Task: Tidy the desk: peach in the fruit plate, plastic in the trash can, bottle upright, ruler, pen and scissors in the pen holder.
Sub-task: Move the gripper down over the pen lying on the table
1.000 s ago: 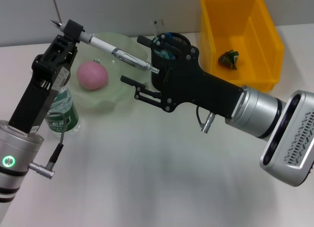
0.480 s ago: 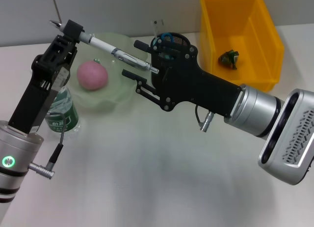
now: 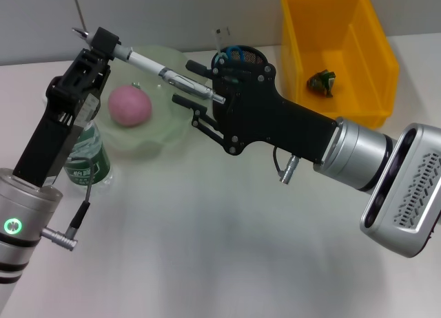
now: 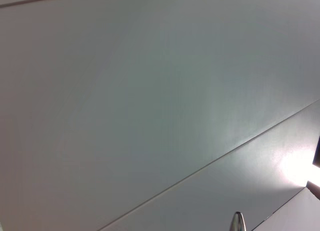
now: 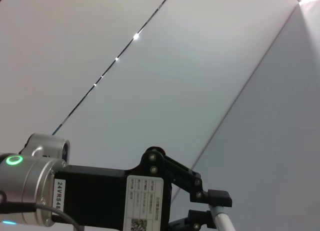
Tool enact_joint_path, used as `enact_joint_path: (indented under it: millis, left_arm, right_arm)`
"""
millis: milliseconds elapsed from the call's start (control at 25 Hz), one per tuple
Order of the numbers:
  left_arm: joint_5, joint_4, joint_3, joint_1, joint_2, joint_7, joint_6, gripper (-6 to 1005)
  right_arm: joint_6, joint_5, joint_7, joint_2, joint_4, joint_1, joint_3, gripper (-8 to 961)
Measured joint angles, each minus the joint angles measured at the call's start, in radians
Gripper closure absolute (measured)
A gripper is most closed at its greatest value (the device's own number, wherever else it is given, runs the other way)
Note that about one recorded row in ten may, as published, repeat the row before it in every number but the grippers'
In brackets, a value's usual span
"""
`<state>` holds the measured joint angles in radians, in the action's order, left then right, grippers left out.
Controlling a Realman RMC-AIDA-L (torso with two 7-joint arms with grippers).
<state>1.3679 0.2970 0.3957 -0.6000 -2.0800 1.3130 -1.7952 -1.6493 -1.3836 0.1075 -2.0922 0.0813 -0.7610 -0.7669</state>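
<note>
You have the pen [image 3: 155, 70] held in the air by the left gripper [image 3: 103, 46], jaws clenched on its upper end, so the pen slopes down toward the right gripper [image 3: 189, 84]. Compared w/ half a sec. ago the right gripper has narrowed its jaws a bit: its two fingers [image 3: 186, 101] now sit on both sides of the pen's lower end, one above and one below, jaws released and not yet closed on it. The left arm did not move. In my judgement this is a handover, approx. at the last moment before the grip: the right gripper is to close on the pen, then the left one lets go, and the pen goes to the pen holder [image 3: 241, 56], which stands just behind the right gripper and is mostly hidden by it; a blue handle, prob. the scissors, shows at its rim. The rest looks quite advanced: the peach [image 3: 129, 104] lies in the fruit plate [image 3: 162, 135], a crumpled piece, prob. the plastic [image 3: 322, 82], lies in the yellow trash can [image 3: 375, 63], and the bottle [image 3: 86, 160] stands upright on the tabletop [image 3: 207, 249] behind the left arm. The ruler I cannot identify for sure. Watch that the left gripper does not release before the right one has a firm hold, else the pen can fall onto the plate.
</note>
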Motion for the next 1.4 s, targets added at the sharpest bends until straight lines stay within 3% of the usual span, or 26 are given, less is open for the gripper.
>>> enact_joint_path:
  millis: [40,120,1400]
  left_arm:
    - [0.000,0.000,0.000,0.000,0.000,0.000,0.000,855]
    - [0.000,-0.001,0.000,0.001,0.000,0.000,0.000,855]
    - [0.002,0.000,-0.009,0.007,0.000,0.000,0.006,855]
  right_arm:
    - [-0.001,0.000,0.000,0.000,0.000,0.000,0.000,499]
    - [-0.005,-0.003,0.000,0.000,0.000,0.000,0.000,692]
    - [-0.011,-0.008,-0.002,0.000,0.010,0.002,-0.012,785]
